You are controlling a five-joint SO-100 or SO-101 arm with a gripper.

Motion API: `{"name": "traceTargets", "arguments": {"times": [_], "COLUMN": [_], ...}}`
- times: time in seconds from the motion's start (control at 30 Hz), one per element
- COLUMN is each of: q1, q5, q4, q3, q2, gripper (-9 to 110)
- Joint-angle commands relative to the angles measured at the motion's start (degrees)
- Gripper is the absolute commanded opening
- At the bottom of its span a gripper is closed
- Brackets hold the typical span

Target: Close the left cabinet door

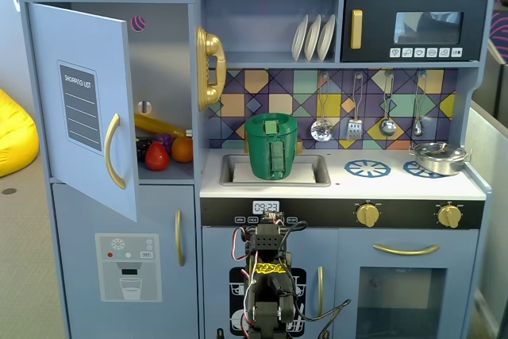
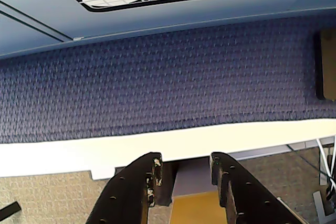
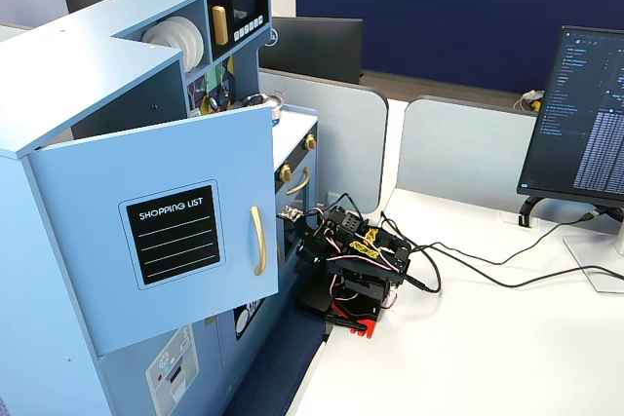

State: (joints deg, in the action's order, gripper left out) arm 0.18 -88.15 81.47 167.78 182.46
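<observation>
The left cabinet door (image 1: 79, 109) is light blue with a black "SHOPPING LIST" panel and a curved gold handle (image 1: 113, 151). It stands wide open, hinged at the cabinet's left edge, and also shows swung out in the other fixed view (image 3: 161, 241). My arm (image 1: 270, 275) sits folded low in front of the kitchen's middle, far below and to the right of the door. In the wrist view my gripper (image 2: 186, 163) points down at a blue mat (image 2: 157, 87) and the white table edge. Its jaws stand apart with nothing between them.
Toy fruit (image 1: 163, 152) lies in the open compartment. Below is the blue door with a water-dispenser graphic (image 1: 127, 267). A gold phone (image 1: 209, 67), a green pot (image 1: 271, 146) in the sink and the microwave (image 1: 413, 28) stand to the right. Cables (image 3: 468, 275) and a monitor (image 3: 585, 114) are on the table.
</observation>
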Motion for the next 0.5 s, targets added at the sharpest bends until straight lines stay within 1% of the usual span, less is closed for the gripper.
{"name": "traceTargets", "arguments": {"times": [0.0,0.47], "q1": [-0.79,0.26], "q5": [1.23,1.41], "q4": [4.66,6.24], "q3": [4.04,4.04], "q2": [-3.25,-0.26], "gripper": [0,0]}}
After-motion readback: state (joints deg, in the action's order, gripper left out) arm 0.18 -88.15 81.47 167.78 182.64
